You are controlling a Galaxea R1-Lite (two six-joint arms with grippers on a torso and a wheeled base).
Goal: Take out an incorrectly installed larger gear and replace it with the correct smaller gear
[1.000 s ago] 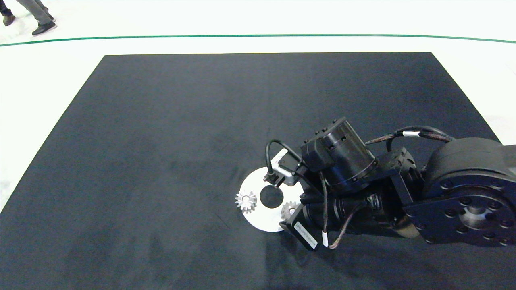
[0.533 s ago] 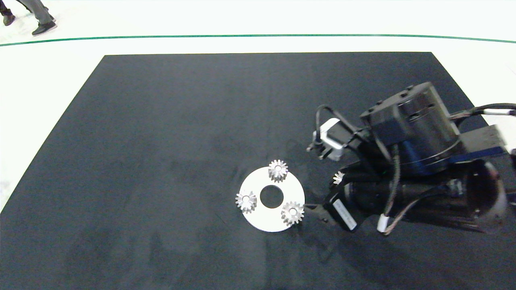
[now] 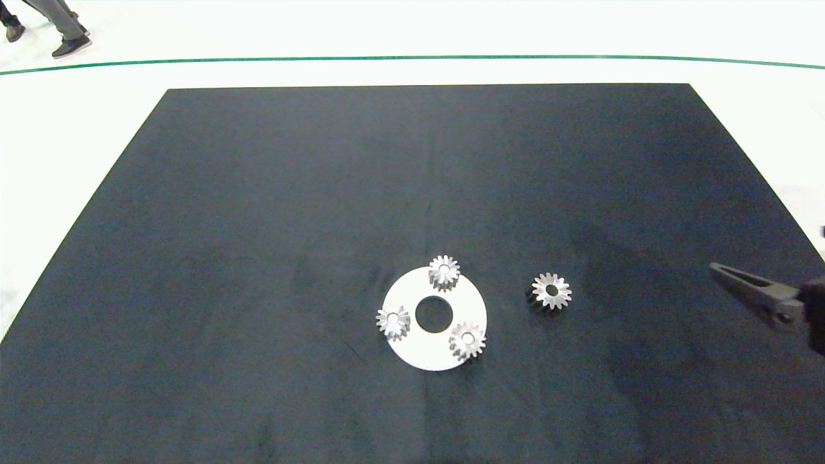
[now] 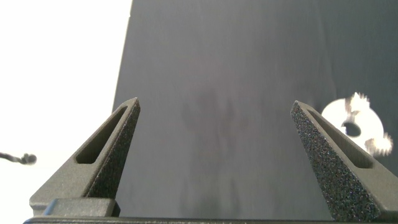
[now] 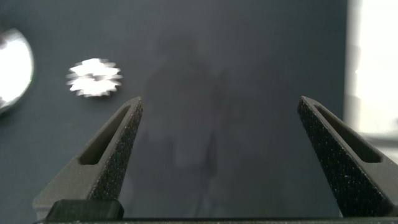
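Note:
The larger gear (image 3: 552, 291), with flared pointed teeth, lies flat on the black mat to the right of the white disc (image 3: 419, 348). It also shows blurred in the right wrist view, as the larger gear (image 5: 93, 78). On the disc stand three small blunt-toothed gears: the smaller gear (image 3: 444, 271) on the far side, one on the left (image 3: 393, 321) and one on the near right (image 3: 466, 339). My right gripper (image 5: 217, 102) is open and holds nothing, far right of the larger gear; one finger (image 3: 754, 290) shows at the head view's right edge. My left gripper (image 4: 214, 102) is open, holds nothing, and is outside the head view.
The black mat (image 3: 322, 193) covers the table, with white floor around it and a green line (image 3: 412, 57) beyond its far edge. A person's legs and shoes (image 3: 61, 29) show at the far left. The left wrist view catches the disc (image 4: 360, 121) off to one side.
The right arm has pulled back from over the disc to the right edge of the head view. The far small gear and the larger gear on the mat have come into view.

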